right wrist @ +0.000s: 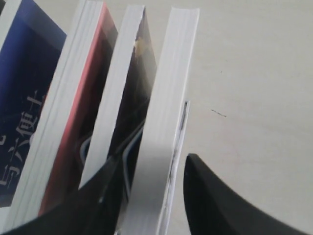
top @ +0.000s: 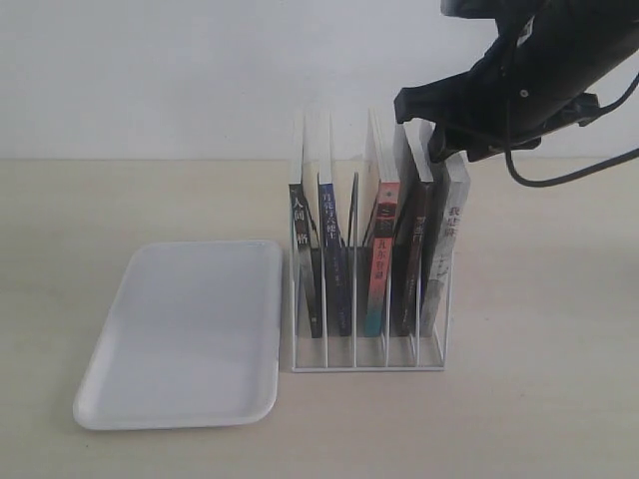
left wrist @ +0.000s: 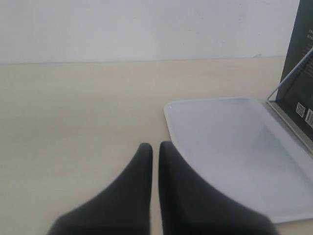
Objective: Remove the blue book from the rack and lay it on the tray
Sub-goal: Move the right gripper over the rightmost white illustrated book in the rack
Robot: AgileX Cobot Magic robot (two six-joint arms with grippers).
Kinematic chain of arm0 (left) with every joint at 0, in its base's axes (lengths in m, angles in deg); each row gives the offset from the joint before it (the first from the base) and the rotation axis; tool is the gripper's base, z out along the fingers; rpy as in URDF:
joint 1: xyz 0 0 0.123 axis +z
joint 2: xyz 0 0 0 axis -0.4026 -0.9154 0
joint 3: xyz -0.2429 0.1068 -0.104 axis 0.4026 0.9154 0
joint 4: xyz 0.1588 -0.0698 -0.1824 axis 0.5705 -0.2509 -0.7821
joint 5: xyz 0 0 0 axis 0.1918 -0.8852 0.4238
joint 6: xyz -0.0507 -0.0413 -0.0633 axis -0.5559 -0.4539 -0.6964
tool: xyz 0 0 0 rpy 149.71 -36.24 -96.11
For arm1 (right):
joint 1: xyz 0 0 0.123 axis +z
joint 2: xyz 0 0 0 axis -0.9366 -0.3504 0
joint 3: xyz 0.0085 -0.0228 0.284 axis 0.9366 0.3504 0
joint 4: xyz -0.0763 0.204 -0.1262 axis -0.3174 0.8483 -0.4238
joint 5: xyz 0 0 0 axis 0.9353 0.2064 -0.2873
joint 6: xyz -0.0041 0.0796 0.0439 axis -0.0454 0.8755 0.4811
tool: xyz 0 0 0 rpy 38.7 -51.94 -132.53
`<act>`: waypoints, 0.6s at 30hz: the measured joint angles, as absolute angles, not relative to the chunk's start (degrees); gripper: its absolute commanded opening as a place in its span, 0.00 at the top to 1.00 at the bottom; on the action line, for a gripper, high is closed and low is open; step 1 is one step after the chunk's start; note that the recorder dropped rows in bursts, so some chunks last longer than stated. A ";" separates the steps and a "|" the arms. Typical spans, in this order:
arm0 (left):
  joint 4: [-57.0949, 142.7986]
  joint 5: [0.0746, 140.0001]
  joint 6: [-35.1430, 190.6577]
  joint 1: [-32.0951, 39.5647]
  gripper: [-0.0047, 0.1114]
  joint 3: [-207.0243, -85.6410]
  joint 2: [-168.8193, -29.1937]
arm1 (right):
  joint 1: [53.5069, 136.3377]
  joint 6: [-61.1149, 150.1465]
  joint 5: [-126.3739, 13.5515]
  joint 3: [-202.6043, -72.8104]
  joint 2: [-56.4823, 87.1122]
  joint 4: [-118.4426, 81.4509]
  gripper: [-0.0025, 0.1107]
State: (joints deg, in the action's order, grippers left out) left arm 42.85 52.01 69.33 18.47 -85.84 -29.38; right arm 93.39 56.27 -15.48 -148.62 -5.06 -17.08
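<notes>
The blue book [top: 329,235] stands upright in the white wire rack [top: 369,354], second from the left, blue spine facing out; its blue cover [right wrist: 29,73] with white characters shows in the right wrist view. My right gripper [top: 439,148] hovers over the rack's right end. It [right wrist: 152,159] is open, its dark fingers [right wrist: 220,205] straddling the top of the rightmost pale-spined book [right wrist: 166,112], a gap showing on one side. The white tray [top: 180,334] lies flat left of the rack. My left gripper [left wrist: 155,145] is shut, low over the table beside the tray [left wrist: 234,147].
Other books fill the rack: a black-spined one [top: 303,239] at the left, a red-and-teal one [top: 381,249] and a dark one [top: 411,249]. The left wrist view shows the rack wire [left wrist: 288,83] and a black cover with a barcode [left wrist: 299,68]. A white wall stands behind.
</notes>
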 measured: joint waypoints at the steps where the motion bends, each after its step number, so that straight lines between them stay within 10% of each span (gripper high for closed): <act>1: 42.85 52.01 69.33 18.47 0.92 -85.84 -29.38 | 93.39 56.26 -15.60 -148.62 -5.06 -17.08 0.63; 14: 42.85 52.01 69.33 18.47 0.92 -85.84 -29.38 | 93.39 56.29 -15.85 -148.62 -7.95 -17.29 0.65; 18: 42.85 52.01 69.33 18.47 0.92 -85.84 -29.38 | 93.48 56.39 -15.85 -148.62 -8.45 -17.29 0.83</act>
State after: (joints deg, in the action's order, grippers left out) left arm 42.85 52.01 69.33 18.47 -85.84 -29.38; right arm 93.48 56.39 -15.85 -148.62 -8.45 -17.29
